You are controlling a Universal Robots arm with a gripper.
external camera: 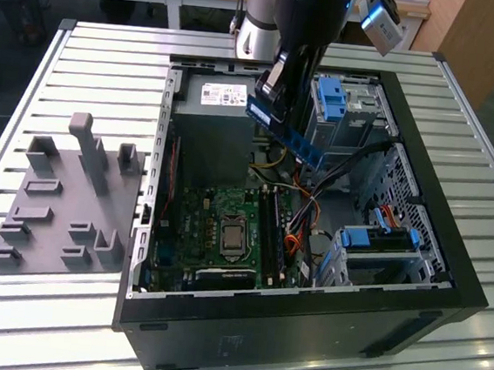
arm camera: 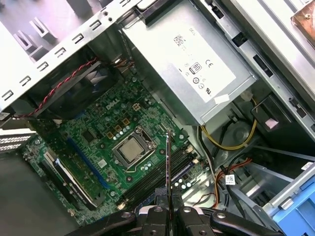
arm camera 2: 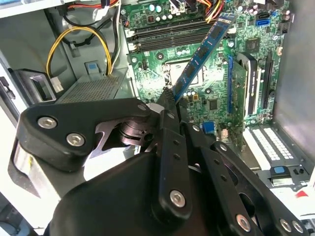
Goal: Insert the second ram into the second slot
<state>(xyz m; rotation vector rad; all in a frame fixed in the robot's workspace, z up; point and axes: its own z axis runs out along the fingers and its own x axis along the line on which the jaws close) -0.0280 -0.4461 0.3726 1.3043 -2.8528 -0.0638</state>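
In the exterior view, upper middle of the frame, the gripper [external camera: 274, 87] is clamped on one end of the second ram [external camera: 299, 142], held in the air over the open computer case [external camera: 303, 326]. The stick's long axis slants down toward the exterior view's right. The memory slots [external camera: 271, 227] lie lower in the frame, well apart from it, and a blue drive-bay clip [external camera: 330, 97] sits near it.

In the second wrist view, the second ram [arm camera 2: 202, 54] runs out from the gripper [arm camera 2: 170, 98] across the motherboard [arm camera 2: 206, 93], crossing the slots [arm camera 2: 167, 29] at an angle rather than lying along them.

In the first wrist view, the stick [arm camera: 168, 162] shows edge-on, a thin line between the closed fingers [arm camera: 156, 212], over the slots [arm camera: 147, 184] beside the processor socket [arm camera: 130, 150]. The power supply [arm camera: 197, 64] stands clear, so the room above the slots looks open.
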